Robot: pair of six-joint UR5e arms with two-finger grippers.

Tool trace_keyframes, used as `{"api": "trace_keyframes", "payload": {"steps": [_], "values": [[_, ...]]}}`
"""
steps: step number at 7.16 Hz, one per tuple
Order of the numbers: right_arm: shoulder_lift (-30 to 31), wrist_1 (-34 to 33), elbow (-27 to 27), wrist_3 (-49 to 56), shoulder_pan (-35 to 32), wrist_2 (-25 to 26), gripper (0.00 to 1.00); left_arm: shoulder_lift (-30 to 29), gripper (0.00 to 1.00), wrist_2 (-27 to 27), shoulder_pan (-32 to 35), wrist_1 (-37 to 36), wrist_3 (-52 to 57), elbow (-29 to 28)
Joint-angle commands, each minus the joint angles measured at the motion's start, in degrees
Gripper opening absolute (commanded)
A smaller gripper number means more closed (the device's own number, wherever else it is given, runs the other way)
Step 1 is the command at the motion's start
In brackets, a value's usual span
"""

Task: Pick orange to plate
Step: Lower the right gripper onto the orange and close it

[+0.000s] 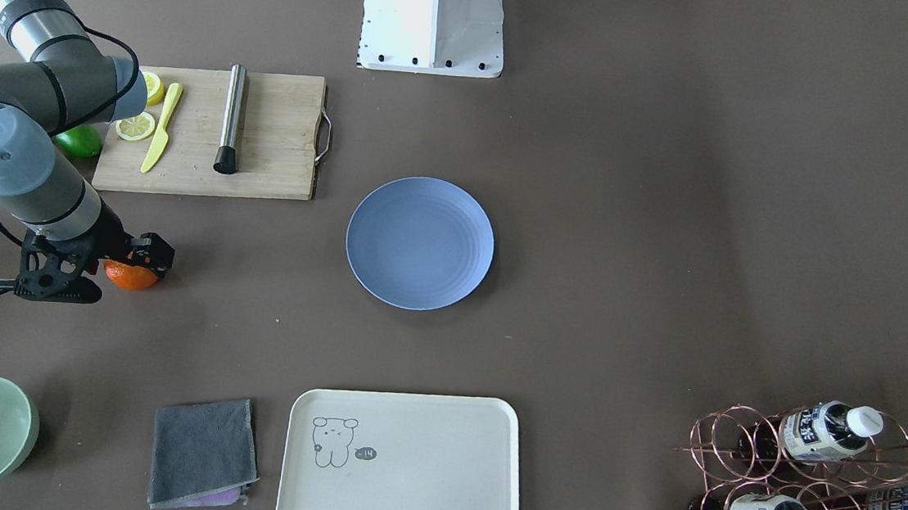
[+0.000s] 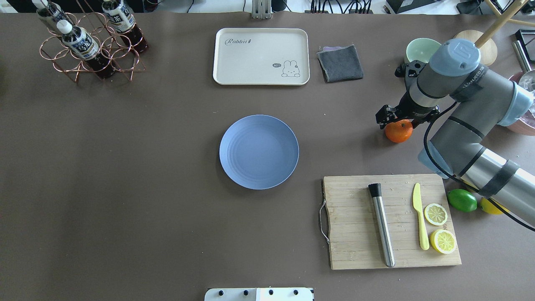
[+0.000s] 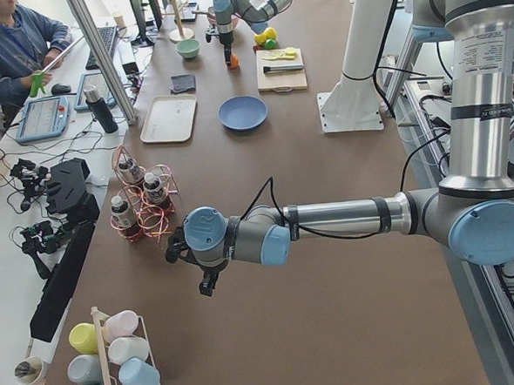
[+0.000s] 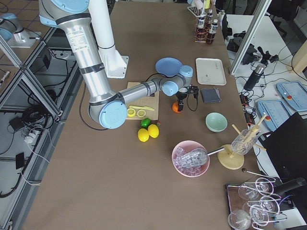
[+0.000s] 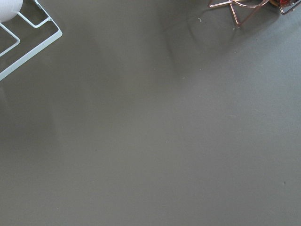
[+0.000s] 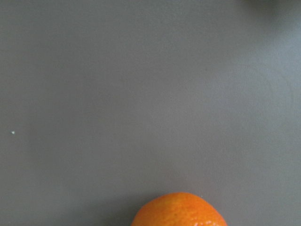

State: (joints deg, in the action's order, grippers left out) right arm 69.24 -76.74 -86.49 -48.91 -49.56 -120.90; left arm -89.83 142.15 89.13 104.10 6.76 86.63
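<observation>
The orange (image 2: 398, 131) sits on the brown table at the right, far from the blue-lavender plate (image 2: 259, 151), which lies bare at the table's centre. My right gripper (image 2: 395, 121) hangs right over the orange, and its black fingers straddle the fruit's top and look open. In the right wrist view only the orange's top (image 6: 178, 211) shows, at the bottom edge. My left gripper (image 3: 206, 285) shows only in the exterior left view, well above the table near the bottle rack. I cannot tell whether it is open or shut.
A cutting board (image 2: 355, 225) with a steel muddler (image 2: 382, 228), a yellow knife and two lemon halves lies near the right arm. A lime (image 2: 462, 200) sits beside it. A cream tray (image 2: 261, 56), a grey cloth (image 2: 340, 62), a green bowl (image 2: 420, 49) and a copper bottle rack (image 2: 87, 42) line the far edge.
</observation>
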Motion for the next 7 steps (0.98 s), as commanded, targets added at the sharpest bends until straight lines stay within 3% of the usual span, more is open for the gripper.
{"api": "trace_keyframes", "payload": {"steps": [1,2,3,4,5,7], "values": [[0.45,0.1,-0.08,-0.14,0.43,0.23,0.99,0.1,0.98,-0.03,0.0,0.05,0.01,-0.06],[0.63,0.1,-0.08,-0.05,0.69,0.31,0.97,0.1,0.98,-0.03,0.0,0.13,0.01,0.03],[0.63,0.1,-0.17,-0.48,0.78,0.4,0.86,0.1,0.98,0.05,0.0,0.13,0.01,0.03],[0.46,0.01,-0.26,-1.97,0.87,0.23,0.37,0.1,0.98,0.06,0.0,0.13,0.01,0.03],[0.37,0.01,-0.61,-2.07,0.87,0.14,0.0,0.01,0.98,0.06,0.0,0.13,0.01,0.11],[-3.82,-3.3,-2.89,-5.38,0.96,-0.56,0.0,0.1,0.98,0.06,0.0,0.05,0.01,0.03]]}}
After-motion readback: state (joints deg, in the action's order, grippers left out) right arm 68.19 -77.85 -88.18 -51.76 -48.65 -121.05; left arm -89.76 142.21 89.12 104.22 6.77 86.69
